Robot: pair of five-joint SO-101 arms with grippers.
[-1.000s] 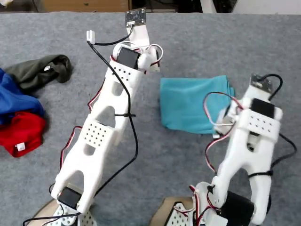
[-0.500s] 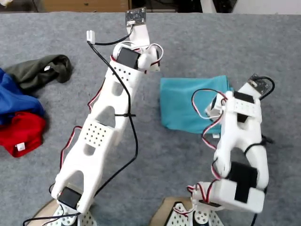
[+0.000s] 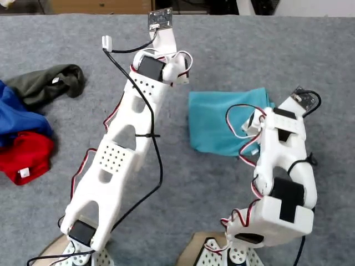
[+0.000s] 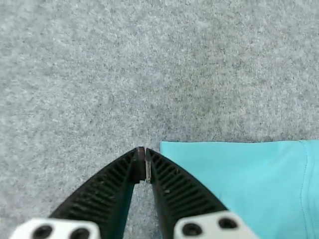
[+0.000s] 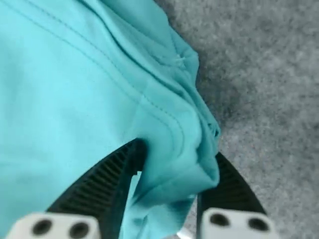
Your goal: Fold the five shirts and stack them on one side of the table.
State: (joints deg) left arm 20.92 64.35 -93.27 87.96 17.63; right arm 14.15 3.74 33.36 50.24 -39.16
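Nearest the bases, toward the right of the table (image 3: pixel 233 55): right gripper (image 5: pixel 177 154), jaws astride a bunched fold at the edge of the teal shirt (image 5: pixel 75 89). Hard to judge from this angle whether it's clamped on that fold, or how firmly. Teal shirt folded to a rough rectangle, flat on the table between the two arms. At the left edge, well apart from it: red shirt (image 3: pixel 28 155), crumpled, touching a blue shirt (image 3: pixel 14 116) just beyond. Behind those, a dark olive shirt (image 3: pixel 47 83), bunched against the blue one. Farthest out: left gripper (image 4: pixel 142 155), pinched closed on nothing, tips over bare table just beside the teal shirt's corner.
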